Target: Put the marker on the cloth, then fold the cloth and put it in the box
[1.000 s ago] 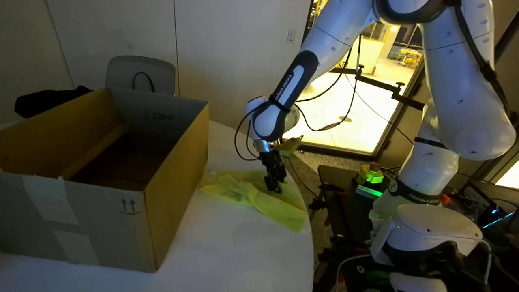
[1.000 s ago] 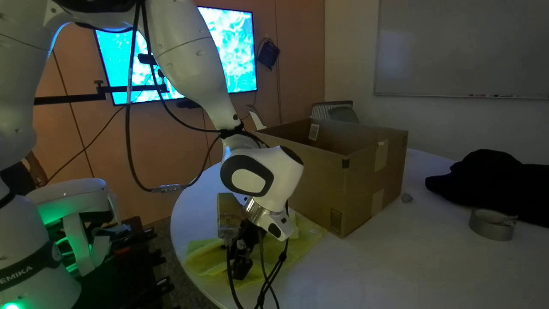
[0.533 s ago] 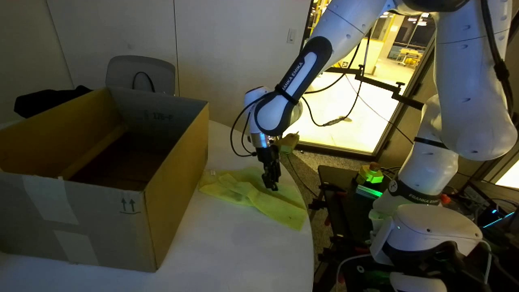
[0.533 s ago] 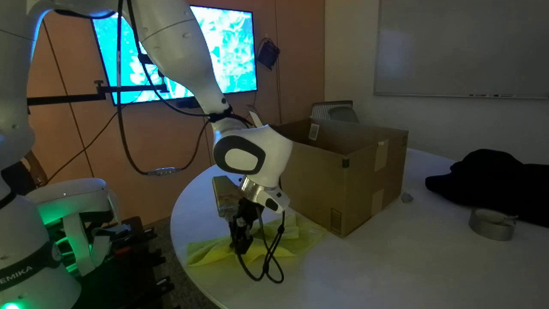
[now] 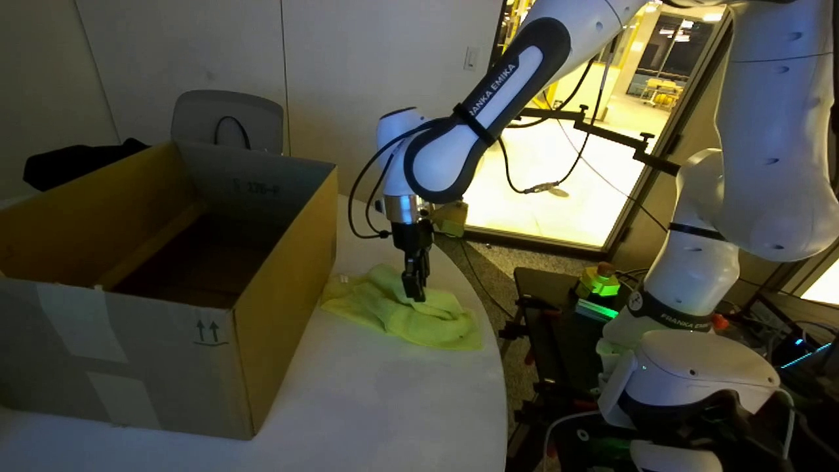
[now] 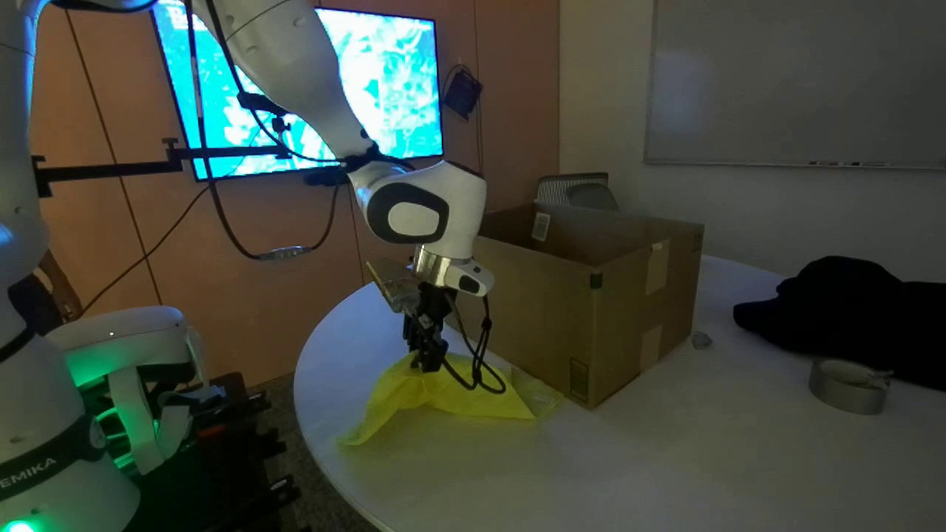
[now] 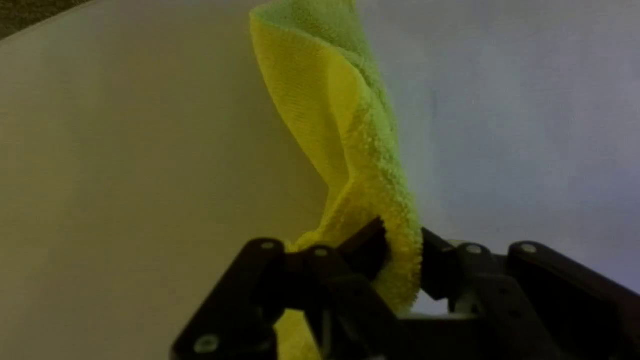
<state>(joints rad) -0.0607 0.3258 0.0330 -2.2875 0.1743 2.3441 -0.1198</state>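
The yellow-green cloth (image 5: 429, 328) lies bunched on the white table beside the box. Its middle is pulled up into a tent shape, with its lower edges on the table in an exterior view (image 6: 451, 399). My gripper (image 5: 414, 294) points down and is shut on a fold of the cloth (image 7: 320, 105). In the wrist view the cloth runs between the fingertips (image 7: 402, 250). The gripper also shows in an exterior view (image 6: 429, 363), a little above the table. The brown cardboard box (image 5: 164, 367) stands open and also shows in an exterior view (image 6: 539, 318). The marker is hidden or out of view.
The round white table's edge (image 5: 506, 406) is close to the cloth on the robot's side. A black garment (image 6: 842, 318), a tape roll (image 6: 848, 388) and a small grey lump (image 6: 701, 340) lie past the box. A grey chair (image 5: 226, 118) stands behind it.
My gripper has risen and moved toward the box, lifting a fold of the cloth. The cloth's near corner has drawn in from the table edge, and the cloth has bunched up.
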